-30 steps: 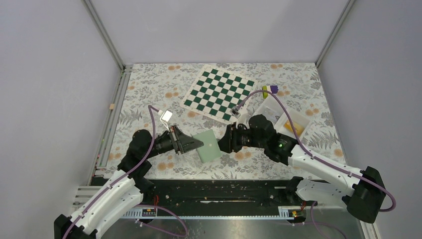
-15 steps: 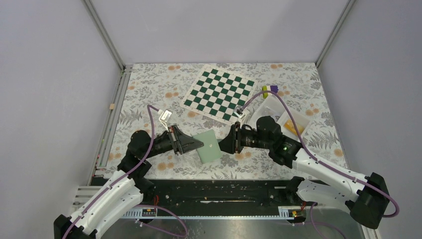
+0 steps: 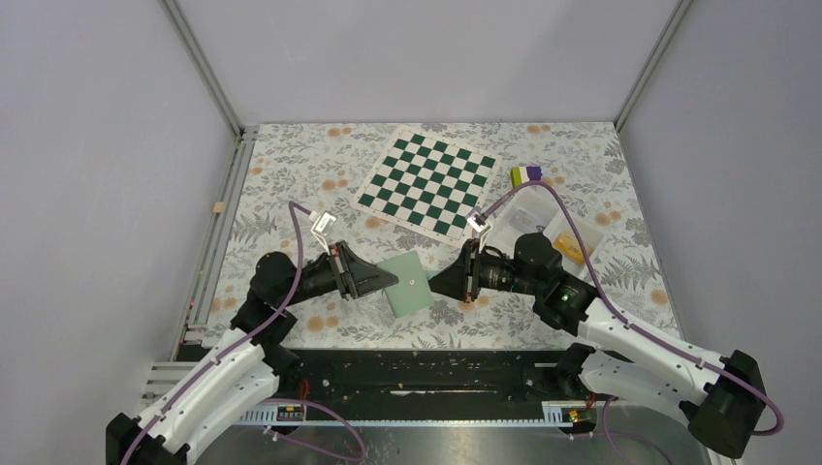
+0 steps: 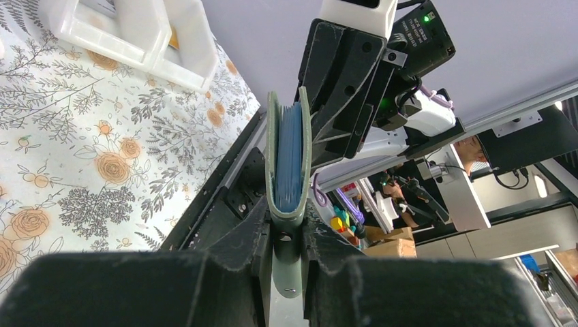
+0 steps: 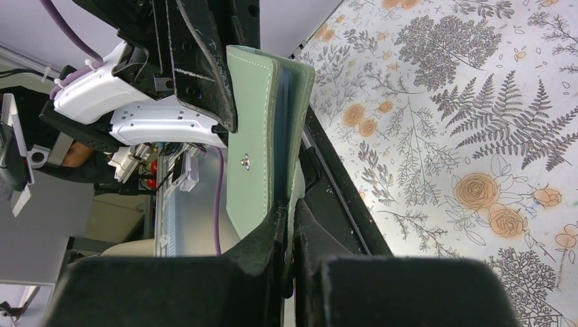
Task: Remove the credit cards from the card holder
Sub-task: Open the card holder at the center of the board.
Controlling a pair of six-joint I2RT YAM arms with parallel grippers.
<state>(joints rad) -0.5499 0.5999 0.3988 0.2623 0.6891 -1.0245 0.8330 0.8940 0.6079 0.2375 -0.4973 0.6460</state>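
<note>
Now the mint-green card holder (image 3: 405, 282) hangs over the floral tablecloth (image 3: 291, 174) near its 6 o'clock edge, almost shut, with light blue pockets showing between the covers. From 9 o'clock the left gripper (image 3: 388, 280) clamps it. From 3 o'clock the right gripper (image 3: 433, 284) pinches the closing strap. An orange-yellow credit card (image 3: 571, 246) lies in the white tray (image 3: 579, 226) at 3 o'clock.

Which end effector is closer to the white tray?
Right. The right end effector sits just left of the white tray; the left end effector is farther left, beyond the card holder.
</note>
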